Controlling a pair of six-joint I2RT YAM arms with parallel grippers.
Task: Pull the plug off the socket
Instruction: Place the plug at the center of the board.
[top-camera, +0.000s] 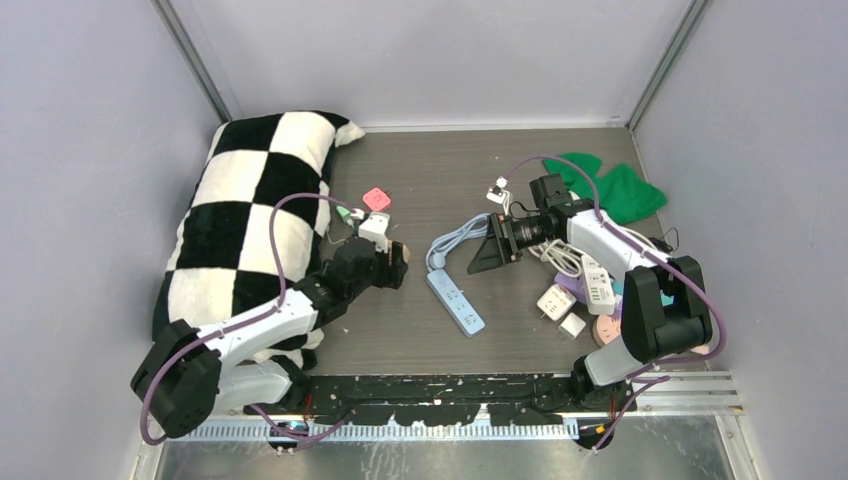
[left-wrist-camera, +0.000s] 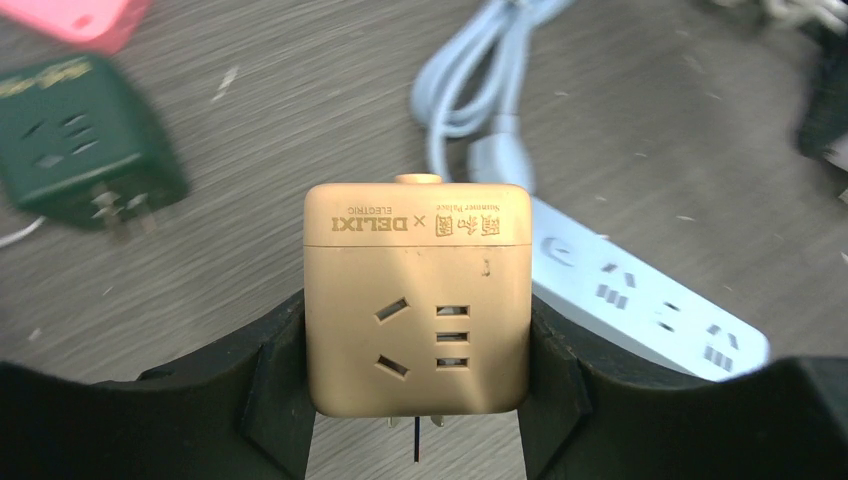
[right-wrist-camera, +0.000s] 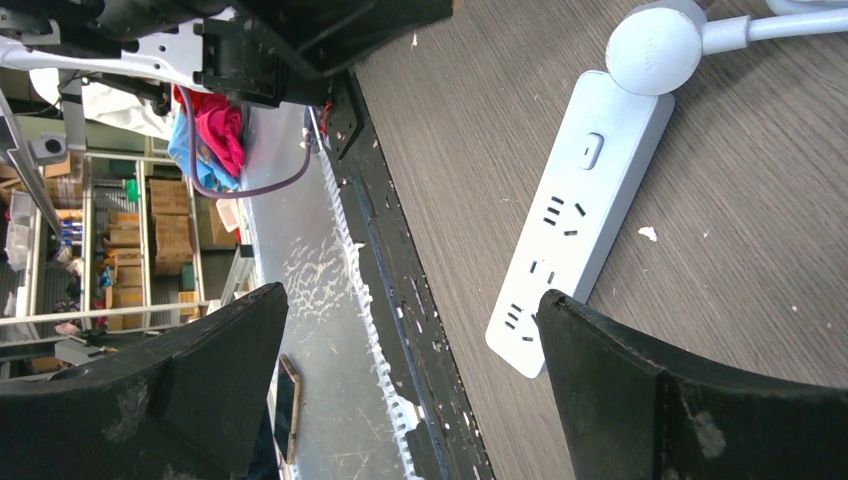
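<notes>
Holding the gold plug (left-wrist-camera: 415, 300), left gripper (left-wrist-camera: 415, 425) sits near the socket strip (left-wrist-camera: 650, 305)

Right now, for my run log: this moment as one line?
left gripper: shut on adapter | right gripper: open, empty | strip: sockets empty

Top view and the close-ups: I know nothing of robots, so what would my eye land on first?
Probably the big black-and-white checkered pillow lying along the left side. Next comes the gold cube adapter pinched in the left tool. The pale blue power strip lies between the two arms, with the right tool gaping wide and empty near it.
</notes>
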